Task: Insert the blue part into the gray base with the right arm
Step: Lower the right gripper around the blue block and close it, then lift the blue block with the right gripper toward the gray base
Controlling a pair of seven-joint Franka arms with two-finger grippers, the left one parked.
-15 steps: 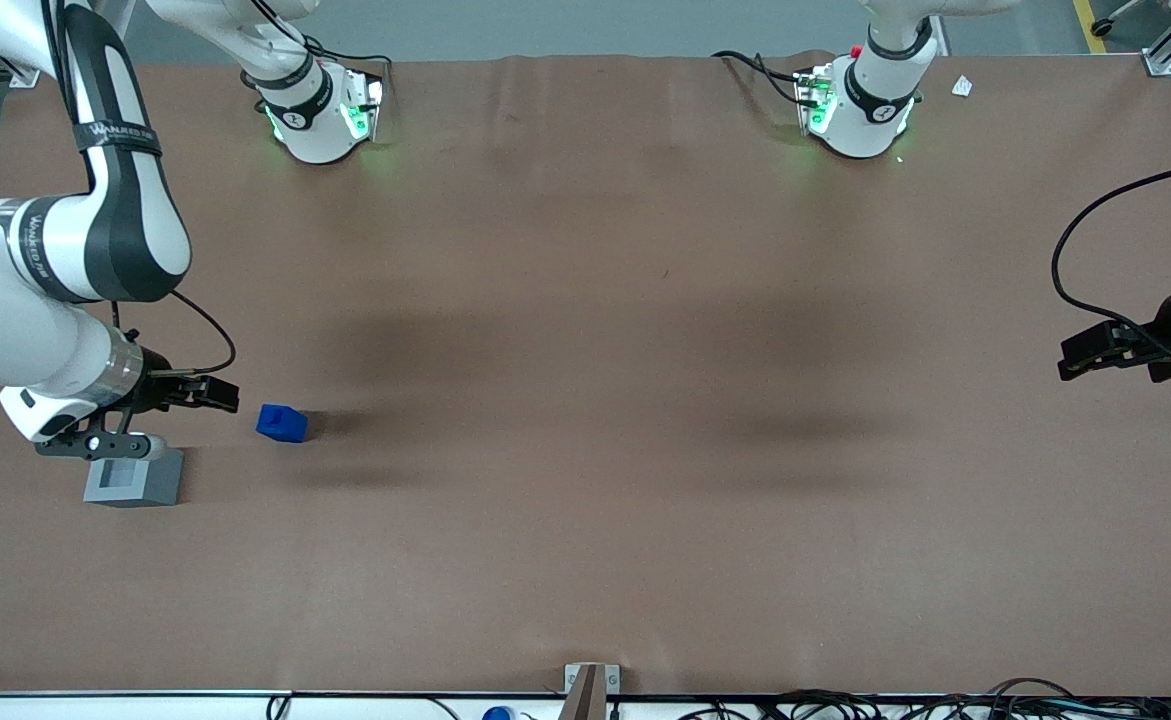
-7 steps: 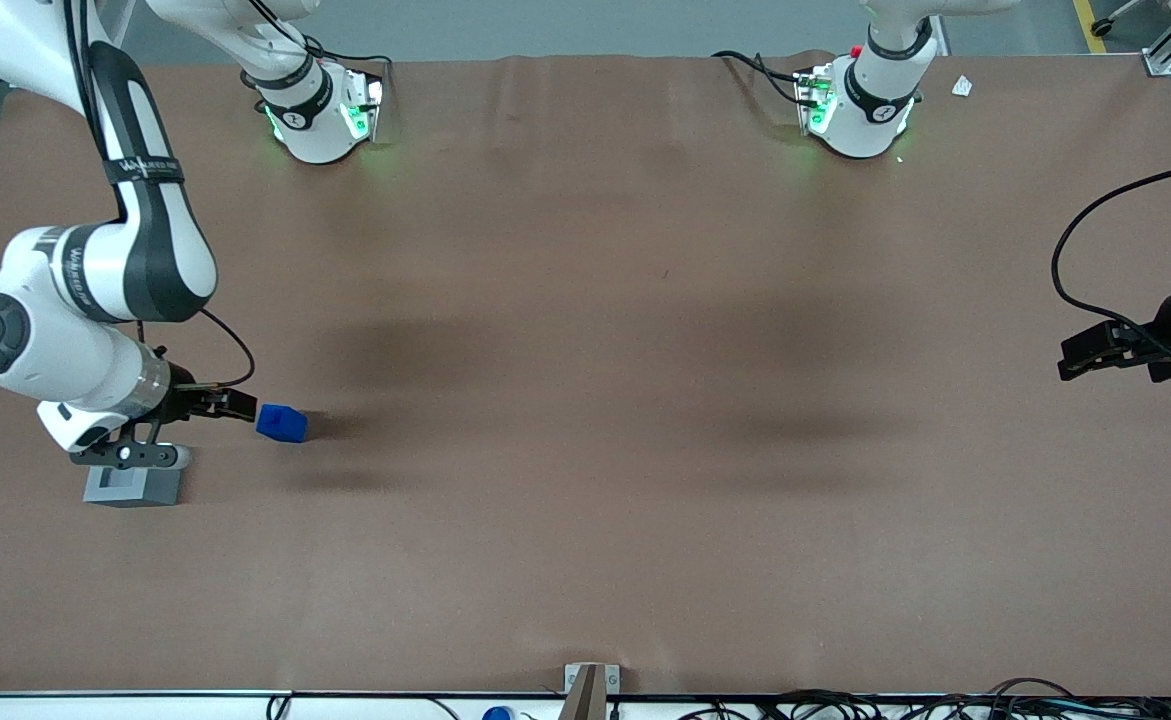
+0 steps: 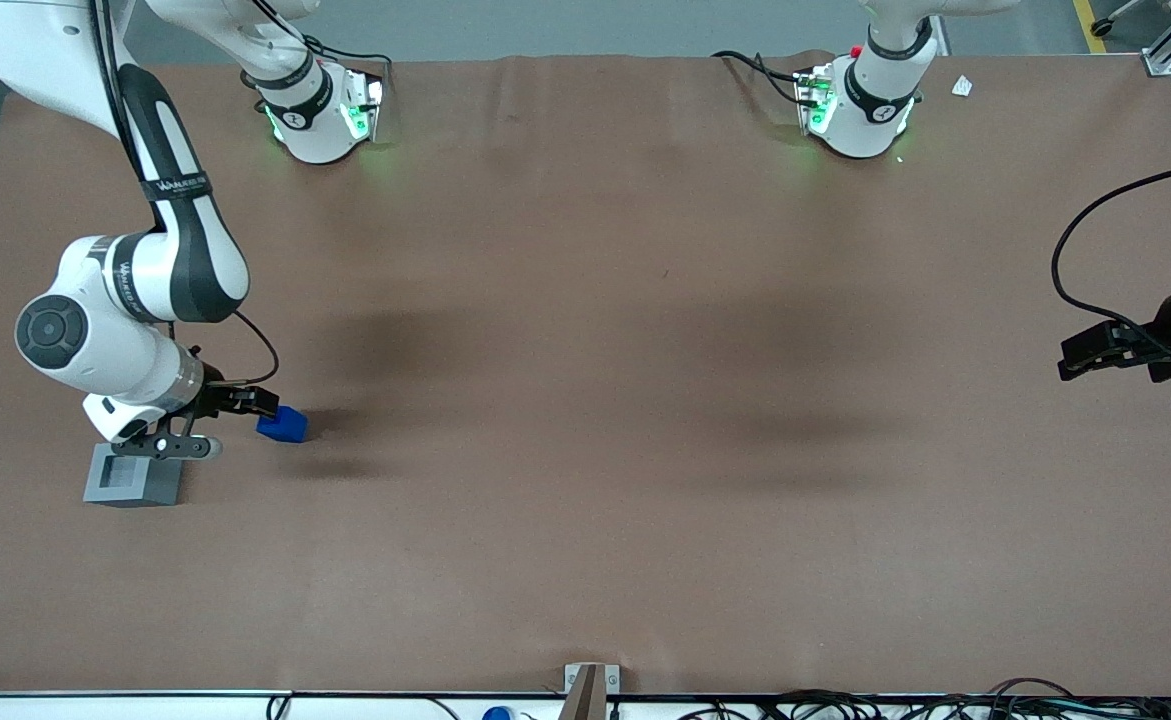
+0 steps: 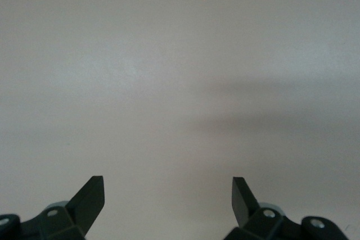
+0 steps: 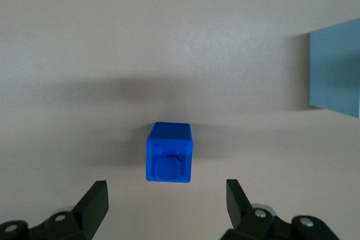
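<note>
Front view: brown tabletop carried the right arm, gray base and blue part. Base sat near the working arm's end, part near it, apart. Tool hung over the part's edge, jaws spread wide, gripping nothing; part lay below and ahead of them.

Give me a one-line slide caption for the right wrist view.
Open gripper hovers above the blue part on the brown table, its fingers apart, with the gray base off to one side.
</note>
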